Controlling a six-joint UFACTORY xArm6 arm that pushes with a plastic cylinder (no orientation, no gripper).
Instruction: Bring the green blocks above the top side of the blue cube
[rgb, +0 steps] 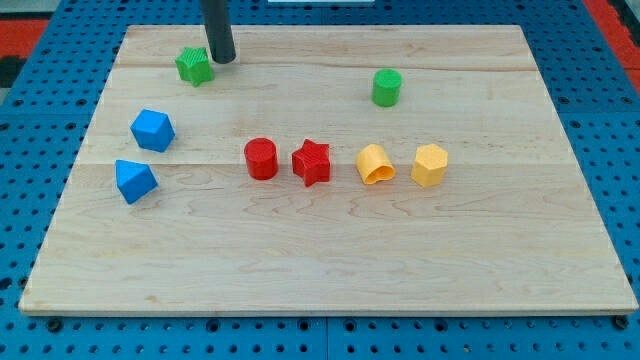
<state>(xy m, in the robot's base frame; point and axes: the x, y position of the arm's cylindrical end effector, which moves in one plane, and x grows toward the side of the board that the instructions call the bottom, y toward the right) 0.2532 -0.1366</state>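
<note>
A green star-shaped block (194, 66) lies near the view's top left of the wooden board (330, 260). My tip (222, 59) stands just to its right, touching or almost touching it. A green cylinder (387, 87) stands at the top, right of centre. A blue cube (152, 130) sits at the left, below the green star. A second blue block (134, 181), angular in shape, lies just below the cube.
A row across the middle holds a red cylinder (261, 158), a red star (311, 162), a yellow arch-like block (375, 164) and a yellow hexagonal block (430, 165). A blue perforated surface (30, 120) surrounds the board.
</note>
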